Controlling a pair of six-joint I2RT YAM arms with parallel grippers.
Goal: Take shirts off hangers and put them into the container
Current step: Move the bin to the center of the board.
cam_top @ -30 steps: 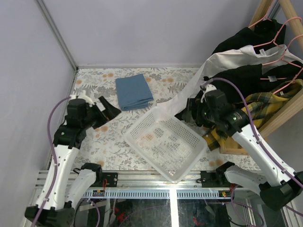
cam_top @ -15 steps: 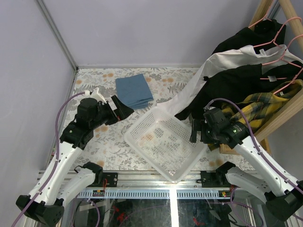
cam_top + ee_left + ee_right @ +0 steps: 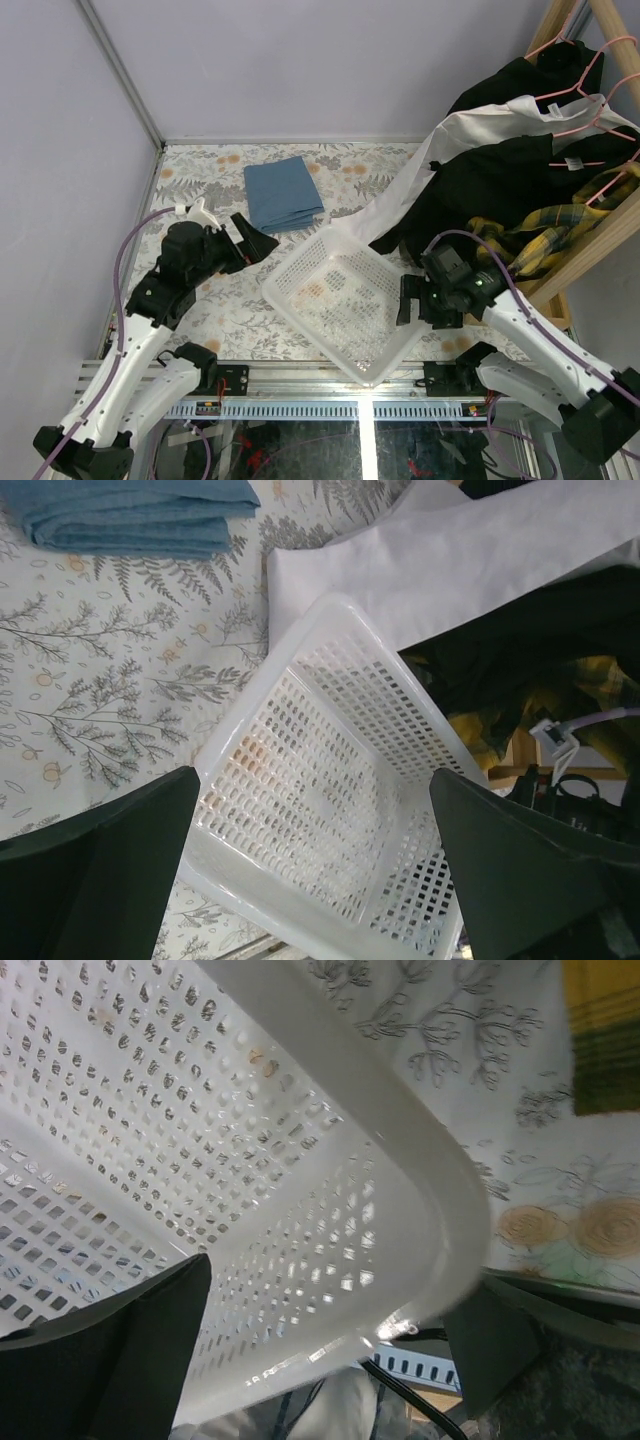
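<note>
The white perforated container (image 3: pixel 345 305) sits skewed in the middle of the table. The shirts hang heaped on a rack at the right: a white one (image 3: pixel 470 125) whose sleeve trails to the container's far corner, black ones (image 3: pixel 490 185) and a yellow plaid one (image 3: pixel 545 235). Pink hangers (image 3: pixel 575 95) poke out of the heap. My left gripper (image 3: pixel 262 243) hovers open just left of the container (image 3: pixel 330 770); its jaws (image 3: pixel 320 880) frame part of its rim. My right gripper (image 3: pixel 405 300) is open at the container's right corner, and the rim (image 3: pixel 400 1190) runs between its fingers (image 3: pixel 100 1350).
A folded blue cloth (image 3: pixel 283 193) lies at the back of the floral table top (image 3: pixel 215 310). The wooden rack (image 3: pixel 590 250) borders the right side, with grey walls behind and to the left. A metal rail (image 3: pixel 330 405) runs along the near edge.
My right arm drew back from the shirt heap and down to the container's right corner. My left gripper moved right, toward the container's left edge. Both stayed open.
</note>
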